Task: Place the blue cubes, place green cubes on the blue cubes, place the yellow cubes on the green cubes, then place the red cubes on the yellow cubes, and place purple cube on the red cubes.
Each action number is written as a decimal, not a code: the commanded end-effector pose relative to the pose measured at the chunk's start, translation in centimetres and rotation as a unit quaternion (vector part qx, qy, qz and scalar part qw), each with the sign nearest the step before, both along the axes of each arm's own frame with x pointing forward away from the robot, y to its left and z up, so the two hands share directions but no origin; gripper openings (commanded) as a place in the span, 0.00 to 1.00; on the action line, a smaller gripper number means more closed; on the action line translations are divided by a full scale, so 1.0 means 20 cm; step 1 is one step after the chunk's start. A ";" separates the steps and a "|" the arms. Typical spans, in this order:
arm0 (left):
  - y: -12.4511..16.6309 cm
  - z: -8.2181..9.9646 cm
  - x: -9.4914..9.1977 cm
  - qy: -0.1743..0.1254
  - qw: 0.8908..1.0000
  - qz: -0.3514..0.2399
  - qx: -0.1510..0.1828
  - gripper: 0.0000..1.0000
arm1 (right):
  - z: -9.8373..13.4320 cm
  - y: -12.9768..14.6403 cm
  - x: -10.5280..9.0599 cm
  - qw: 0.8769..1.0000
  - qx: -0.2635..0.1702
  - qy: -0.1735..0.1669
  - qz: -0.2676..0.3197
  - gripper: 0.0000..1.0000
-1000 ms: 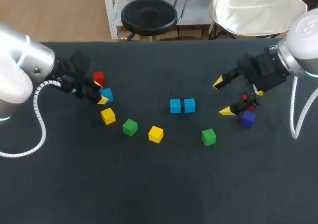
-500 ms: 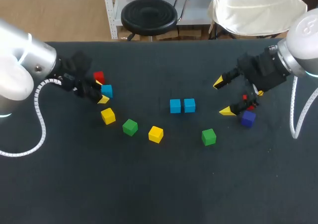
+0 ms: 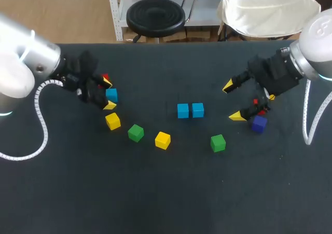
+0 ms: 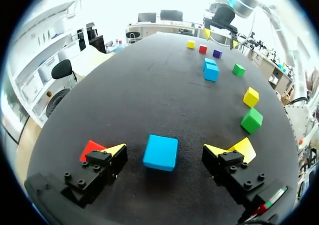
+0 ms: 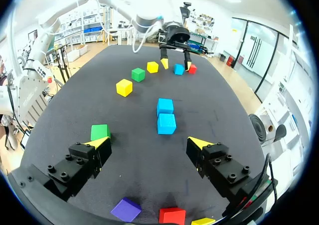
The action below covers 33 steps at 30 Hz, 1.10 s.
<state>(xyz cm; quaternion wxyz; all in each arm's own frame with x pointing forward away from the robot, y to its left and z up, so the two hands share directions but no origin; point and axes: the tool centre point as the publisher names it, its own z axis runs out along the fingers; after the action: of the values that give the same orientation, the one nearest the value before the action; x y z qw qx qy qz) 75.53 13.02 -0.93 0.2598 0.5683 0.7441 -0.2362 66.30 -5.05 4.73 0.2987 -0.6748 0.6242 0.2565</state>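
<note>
Black table with two arms. The left arm enters at the left. Its left gripper has its fingers spread around a lone blue cube, which touches neither finger in the left wrist view, and a red cube lies just beside one finger. The right arm holds the right gripper wide apart and empty, near the purple cube. At centre the paired blue cubes stand side by side with a small gap. In front of them lie two yellow cubes and two green cubes, scattered apart.
</note>
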 end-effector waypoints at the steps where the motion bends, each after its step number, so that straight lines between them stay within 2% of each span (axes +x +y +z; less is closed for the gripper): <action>1: 0.00 0.01 0.02 0.001 1.000 -0.009 -0.004 0.69 | 0.00 0.00 0.00 1.000 0.001 0.000 0.000 1.00; 4: 0.01 0.00 0.01 0.000 1.000 -0.011 -0.005 0.36 | 0.00 0.00 0.00 1.000 0.001 0.000 0.000 1.00; 5: 0.01 0.00 0.01 0.001 1.000 -0.010 -0.004 0.28 | 0.00 0.00 0.00 1.000 0.001 0.000 0.000 1.00; 6: 0.01 0.00 0.01 0.001 1.000 -0.009 -0.004 0.25 | 0.00 0.00 0.00 1.000 0.001 0.000 0.000 1.00; 8: 0.02 0.00 0.00 0.001 1.000 -0.007 -0.004 0.25 | 0.00 0.00 0.00 1.000 0.001 0.000 0.000 1.00; 11: 0.03 0.00 0.00 0.002 1.000 -0.003 -0.004 0.42 | 0.00 0.00 0.00 1.000 0.001 0.000 0.000 1.00; 15: 0.03 0.01 -0.01 0.000 1.000 -0.002 -0.006 0.36 | 0.00 0.00 0.00 1.000 0.001 0.000 0.000 1.00; 18: 0.03 0.02 -0.01 -0.003 1.000 -0.004 -0.008 0.37 | 0.00 0.00 0.00 1.000 0.001 0.000 0.000 1.00; 20: 0.02 0.02 -0.01 -0.005 1.000 -0.005 -0.008 0.35 | 0.00 0.00 0.00 1.000 0.001 0.000 0.000 1.00; 22: 0.02 0.03 -0.01 -0.006 1.000 -0.006 -0.009 0.25 | 0.00 0.00 0.00 1.000 0.001 0.000 0.000 1.00; 23: 0.02 0.03 -0.01 -0.006 1.000 -0.006 -0.010 0.16 | 0.00 0.00 0.00 1.000 0.001 0.000 0.000 1.00; 24: 0.02 0.03 -0.01 -0.006 1.000 -0.006 -0.010 0.00 | 0.00 0.00 0.00 1.000 0.001 0.000 0.000 1.00; 27: 0.01 0.05 -0.03 -0.009 1.000 -0.010 -0.015 0.00 | 0.00 0.00 0.00 1.000 0.001 0.000 0.000 1.00; 33: -0.03 0.16 -0.10 -0.017 1.000 -0.014 -0.019 0.00 | 0.00 0.00 0.00 1.000 0.001 0.000 0.000 1.00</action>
<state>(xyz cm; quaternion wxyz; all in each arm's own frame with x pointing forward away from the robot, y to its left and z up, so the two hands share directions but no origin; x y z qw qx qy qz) 74.89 12.37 1.14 0.2743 0.5793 0.7256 -0.2503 66.30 -5.05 4.73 0.2987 -0.6748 0.6242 0.2565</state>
